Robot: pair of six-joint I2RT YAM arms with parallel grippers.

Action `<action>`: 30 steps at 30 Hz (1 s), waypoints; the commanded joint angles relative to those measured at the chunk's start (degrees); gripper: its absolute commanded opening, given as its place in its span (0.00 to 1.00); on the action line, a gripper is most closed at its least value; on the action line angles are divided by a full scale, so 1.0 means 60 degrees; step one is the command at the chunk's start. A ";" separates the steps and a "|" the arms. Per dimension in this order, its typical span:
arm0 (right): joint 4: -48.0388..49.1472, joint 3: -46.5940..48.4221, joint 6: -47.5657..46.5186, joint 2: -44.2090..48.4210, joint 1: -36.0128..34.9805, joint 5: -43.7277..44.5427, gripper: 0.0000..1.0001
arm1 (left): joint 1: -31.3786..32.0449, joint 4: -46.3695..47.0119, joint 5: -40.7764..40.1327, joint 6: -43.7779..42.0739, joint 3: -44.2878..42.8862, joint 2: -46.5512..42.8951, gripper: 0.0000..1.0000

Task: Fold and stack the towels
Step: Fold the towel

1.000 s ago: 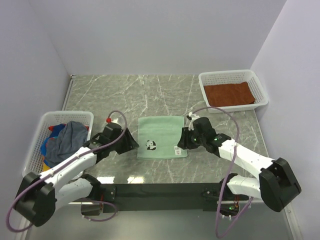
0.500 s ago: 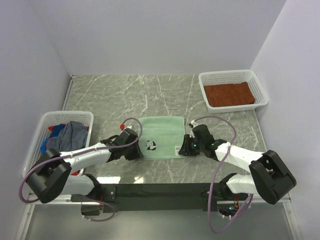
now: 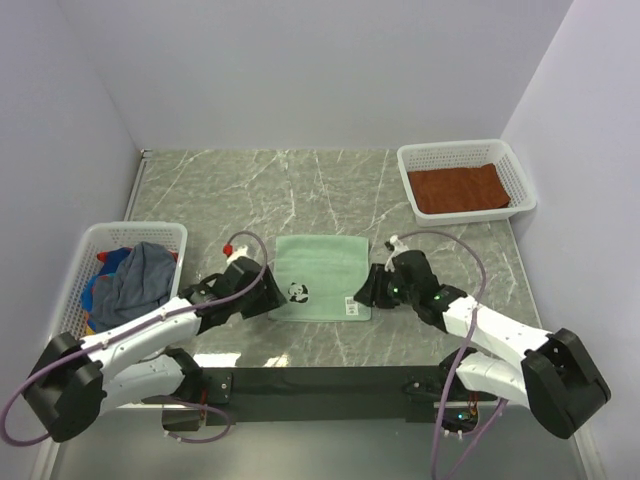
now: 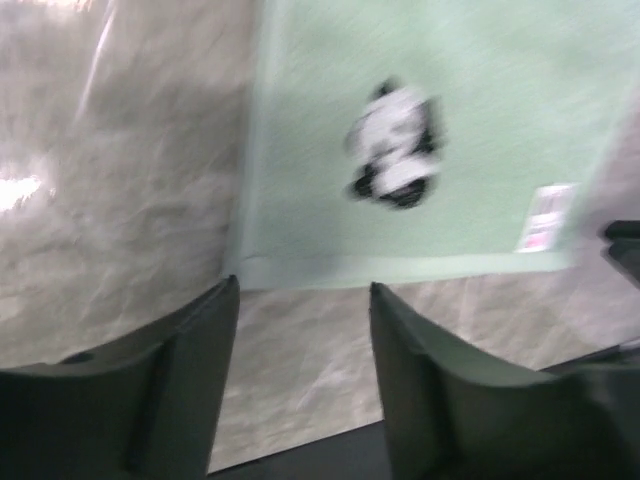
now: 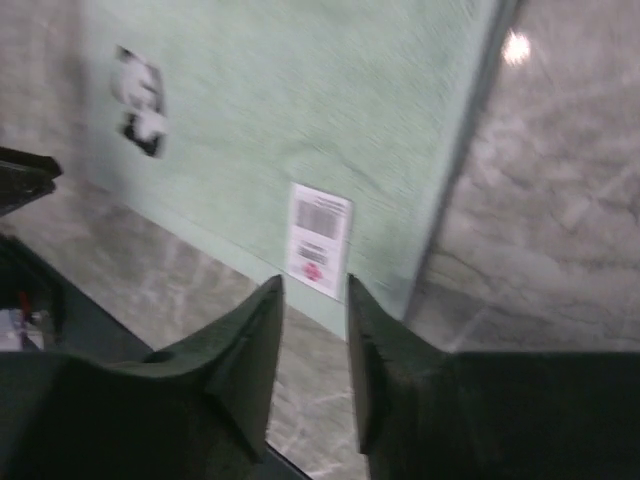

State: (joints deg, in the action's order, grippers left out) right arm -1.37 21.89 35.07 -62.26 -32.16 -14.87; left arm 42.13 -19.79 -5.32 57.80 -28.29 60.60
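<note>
A pale mint-green towel with a panda print lies flat in the middle of the table. My left gripper hovers open at its near-left corner. In the left wrist view the left gripper has only marble between its fingers, and the towel lies just ahead. My right gripper is at the near-right corner. In the right wrist view the right gripper stands narrowly open just short of the towel's white label, holding nothing. A rust-brown towel lies folded in the far-right basket.
A white mesh basket stands at the back right. Another white basket at the left holds a dark slate-blue towel over bright patterned ones. The table's dark front edge runs on the near side of both grippers.
Both grippers have come in to the green towel's near corners. The left jaws have widened slightly. The towel still lies flat.
</note>
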 commanded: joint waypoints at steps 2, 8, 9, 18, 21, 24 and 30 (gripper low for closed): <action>0.2052 0.1008 -0.0001 -0.0021 0.0145 0.0047 0.48 | -0.0005 0.1580 -0.0855 -0.0214 -0.0966 -0.0141 0.67; 0.4821 0.2792 0.0760 -0.2637 0.0511 -0.0069 0.54 | -0.1874 0.5311 0.0851 -0.0508 -0.1626 0.2084 0.59; 0.5088 0.3058 0.0820 -0.3066 0.0512 -0.0157 0.55 | -0.2083 0.5755 0.1162 -0.0493 -0.1743 0.2450 0.56; 0.7785 0.4774 0.1874 -0.7096 0.0541 -0.0378 0.55 | -0.2613 0.8947 0.2337 -0.0317 -0.2565 0.5821 0.29; 0.8181 0.5009 0.2065 -0.7991 0.0541 -0.0304 0.55 | -0.2656 0.9639 0.2206 -0.0200 -0.2535 0.6597 0.28; 0.8577 0.4863 0.2313 -0.8592 0.0687 -0.0100 0.55 | -0.2788 1.0723 0.2308 0.0136 -0.2360 0.7389 0.27; 0.9557 0.3766 0.3192 -0.9018 0.1375 0.0251 0.54 | -0.3329 1.2891 0.2483 0.1030 -0.1365 0.8664 0.24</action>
State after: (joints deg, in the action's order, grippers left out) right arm 49.25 47.35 51.05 -116.09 -26.37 -16.71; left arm 23.83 46.70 8.51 60.90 -39.09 110.45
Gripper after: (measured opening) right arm 0.544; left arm 0.240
